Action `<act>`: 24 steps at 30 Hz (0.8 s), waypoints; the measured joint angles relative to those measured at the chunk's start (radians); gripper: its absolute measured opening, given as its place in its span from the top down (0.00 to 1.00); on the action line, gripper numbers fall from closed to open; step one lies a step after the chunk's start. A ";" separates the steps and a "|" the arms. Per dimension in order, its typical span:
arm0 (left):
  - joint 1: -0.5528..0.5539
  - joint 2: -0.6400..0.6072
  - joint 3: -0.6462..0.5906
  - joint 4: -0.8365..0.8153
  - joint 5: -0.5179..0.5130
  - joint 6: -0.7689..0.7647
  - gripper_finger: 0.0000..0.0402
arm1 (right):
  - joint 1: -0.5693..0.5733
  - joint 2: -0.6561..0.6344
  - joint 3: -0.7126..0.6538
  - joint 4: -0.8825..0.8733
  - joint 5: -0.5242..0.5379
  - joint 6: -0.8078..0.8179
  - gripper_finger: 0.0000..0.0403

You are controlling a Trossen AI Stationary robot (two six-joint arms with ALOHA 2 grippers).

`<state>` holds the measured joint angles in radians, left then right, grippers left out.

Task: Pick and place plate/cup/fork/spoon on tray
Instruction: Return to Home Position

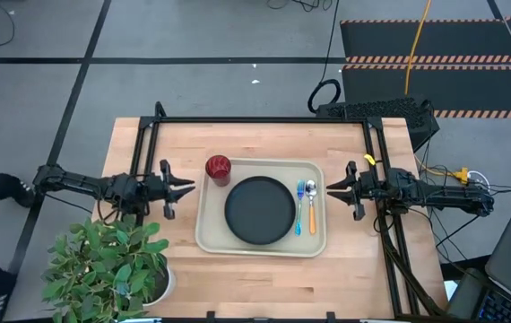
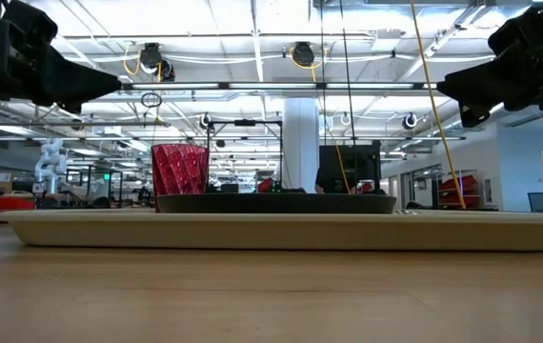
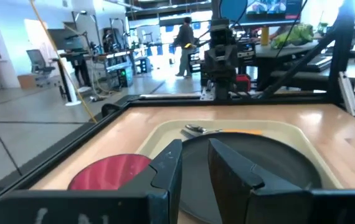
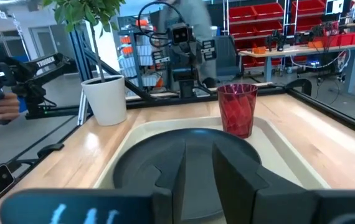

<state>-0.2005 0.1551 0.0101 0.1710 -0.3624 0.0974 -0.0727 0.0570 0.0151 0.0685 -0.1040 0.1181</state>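
Observation:
The beige tray (image 1: 203,235) lies in the middle of the table. On it rest the black plate (image 1: 260,210), the blue fork (image 1: 299,205) and the orange-handled spoon (image 1: 311,205), the two side by side right of the plate. The red cup (image 1: 218,169) stands upright in the tray's far left corner. My left gripper (image 1: 188,188) hovers level just left of the tray, near the cup, pointing at the tray. My right gripper (image 1: 332,188) hovers level just right of the tray, near the spoon. Both stand narrowly open with nothing between the fingers (image 3: 227,168) (image 4: 233,168).
A potted plant (image 1: 112,260) in a white pot (image 4: 104,96) stands at the table's near left corner, close to my left arm. A black frame (image 1: 264,119) runs along the far and side edges. Bare wood (image 1: 264,287) lies in front of the tray.

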 joint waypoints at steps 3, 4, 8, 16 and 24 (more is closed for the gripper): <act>0.000 0.000 0.000 0.013 0.040 0.013 0.80 | 0.000 0.000 0.000 0.001 0.000 0.000 0.83; 0.000 0.000 0.000 0.018 0.053 0.019 0.80 | 0.000 0.000 0.000 0.001 0.000 0.000 0.83; 0.006 0.000 0.000 0.024 0.092 0.018 0.80 | 0.000 0.000 0.000 0.002 0.002 0.000 0.83; 0.079 0.000 0.000 0.025 0.181 0.003 0.80 | 0.000 0.000 0.000 0.002 0.002 0.000 0.83; 0.123 0.000 0.000 0.009 0.205 -0.083 0.80 | 0.000 0.000 0.000 0.002 0.000 0.001 0.83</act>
<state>-0.0773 0.1551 0.0101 0.1801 -0.1574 0.0147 -0.0727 0.0570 0.0151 0.0708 -0.1043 0.1188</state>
